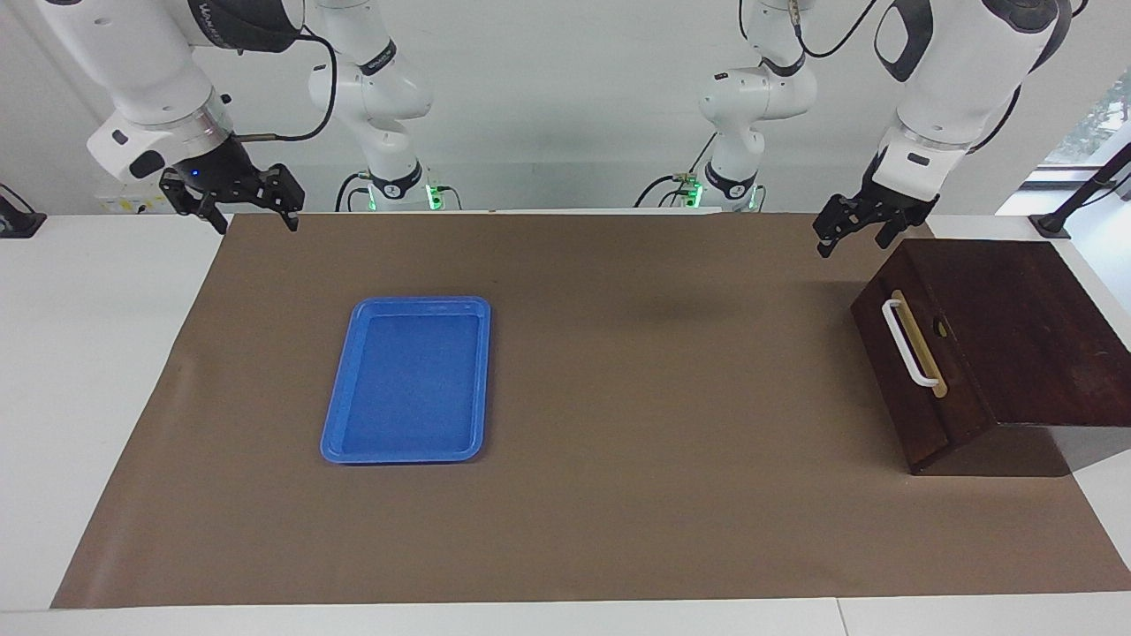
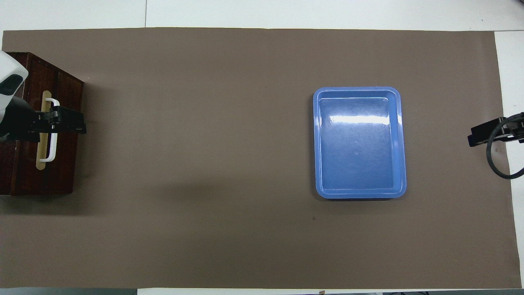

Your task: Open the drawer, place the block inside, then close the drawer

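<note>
The dark brown wooden box (image 1: 1007, 318) stands at the left arm's end of the table with its drawer (image 1: 923, 389) pushed in flush. The drawer's white bar handle (image 1: 910, 344) lies on a tan strip and faces the table's middle. My left gripper (image 1: 850, 240) hangs open and empty in the air, clear of the box, above and in front of the middle of its drawer. In the overhead view the left gripper (image 2: 75, 125) covers the middle of the handle (image 2: 52, 147). My right gripper (image 1: 255, 224) waits open above the middle of the mat's edge at the right arm's end. The block is out of view.
A flat blue tray (image 1: 336, 433) with nothing in it lies on the brown mat (image 1: 663, 442) toward the right arm's end, also shown as the tray (image 2: 315, 143) in the overhead view. White tabletop (image 1: 88, 371) borders the mat.
</note>
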Available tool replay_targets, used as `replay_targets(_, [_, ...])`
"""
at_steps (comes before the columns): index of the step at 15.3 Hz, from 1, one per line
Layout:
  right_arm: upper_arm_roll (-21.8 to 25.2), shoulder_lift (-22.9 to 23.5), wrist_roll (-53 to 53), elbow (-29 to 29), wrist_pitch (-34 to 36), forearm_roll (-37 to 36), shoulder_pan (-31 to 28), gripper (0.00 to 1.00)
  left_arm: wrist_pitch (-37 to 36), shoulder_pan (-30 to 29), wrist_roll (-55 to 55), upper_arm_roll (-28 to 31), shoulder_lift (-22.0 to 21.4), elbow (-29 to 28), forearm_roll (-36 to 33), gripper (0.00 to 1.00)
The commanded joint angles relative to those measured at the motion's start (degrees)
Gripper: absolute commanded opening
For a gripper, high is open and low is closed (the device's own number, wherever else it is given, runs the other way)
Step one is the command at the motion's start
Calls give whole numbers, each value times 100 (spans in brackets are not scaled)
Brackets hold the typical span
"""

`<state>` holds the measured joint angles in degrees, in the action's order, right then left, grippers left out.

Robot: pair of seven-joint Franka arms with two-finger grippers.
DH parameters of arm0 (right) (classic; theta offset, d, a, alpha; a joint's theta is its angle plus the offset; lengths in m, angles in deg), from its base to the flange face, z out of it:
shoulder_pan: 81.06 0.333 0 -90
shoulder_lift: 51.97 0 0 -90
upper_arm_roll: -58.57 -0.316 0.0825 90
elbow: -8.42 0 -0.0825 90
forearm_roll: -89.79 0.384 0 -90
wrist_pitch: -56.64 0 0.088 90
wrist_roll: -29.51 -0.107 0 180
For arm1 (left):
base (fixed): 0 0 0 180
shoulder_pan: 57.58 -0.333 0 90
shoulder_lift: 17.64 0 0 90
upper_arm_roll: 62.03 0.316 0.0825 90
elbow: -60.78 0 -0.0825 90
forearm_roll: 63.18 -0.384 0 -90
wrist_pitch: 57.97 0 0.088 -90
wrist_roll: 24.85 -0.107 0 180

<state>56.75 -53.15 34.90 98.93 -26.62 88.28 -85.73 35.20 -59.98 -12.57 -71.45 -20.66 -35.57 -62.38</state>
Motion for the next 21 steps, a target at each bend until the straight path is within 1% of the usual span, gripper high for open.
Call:
replay_targets(1, [-56,-102,-108,115,-24,-16,-52,100,-430,20,-94,37,345,539,96,100])
replay_targets(3, [-56,-102,-108,115,-24,-16,-52,100,-361,38,-120,37,293,381,104,100])
replay_targets(9, [-56,-102,-108,115,-24,-16,-52,100,-387,134,-138,28,275,328,104,100])
replay_targets(10, [-56,-102,-108,115,-24,-16,-52,100,-395,134,-251,28,266,319,104,100])
replay_targets(12, [-56,-102,-108,115,-24,-16,-52,100,-448,134,-926,37,257,319,104,100])
replay_targets(21, [-56,-102,-108,115,-24,-16,-52,100,-457,134,-1061,37,257,337,104,100])
